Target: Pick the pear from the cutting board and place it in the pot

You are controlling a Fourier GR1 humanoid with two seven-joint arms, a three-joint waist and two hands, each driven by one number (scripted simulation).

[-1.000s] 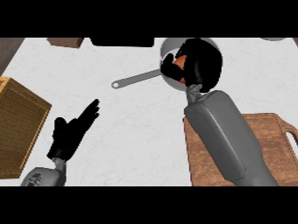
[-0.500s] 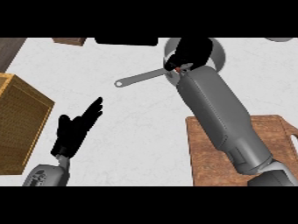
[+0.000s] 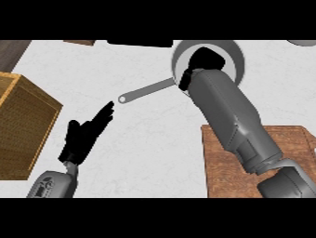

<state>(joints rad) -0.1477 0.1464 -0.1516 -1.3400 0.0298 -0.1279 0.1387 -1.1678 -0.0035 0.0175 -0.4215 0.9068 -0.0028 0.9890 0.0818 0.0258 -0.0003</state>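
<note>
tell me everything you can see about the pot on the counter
The pot is a round grey one that looks like metal, standing upright on the white counter near its far edge, right of centre. One long straight handle with a hole at its end points down-left. The right hand reaches down over its opening and hides most of the inside, so what it contains cannot be told.

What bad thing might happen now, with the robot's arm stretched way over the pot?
The right robot hand is down inside the pot, and the pear is hidden, so nobody can see whether it has landed. Pulling back, the hand or forearm might bump the pot's rim and slide it. The pot's long handle sticks out toward the left robot hand, which rests open nearby; a nudge there could swing the pot.
</note>
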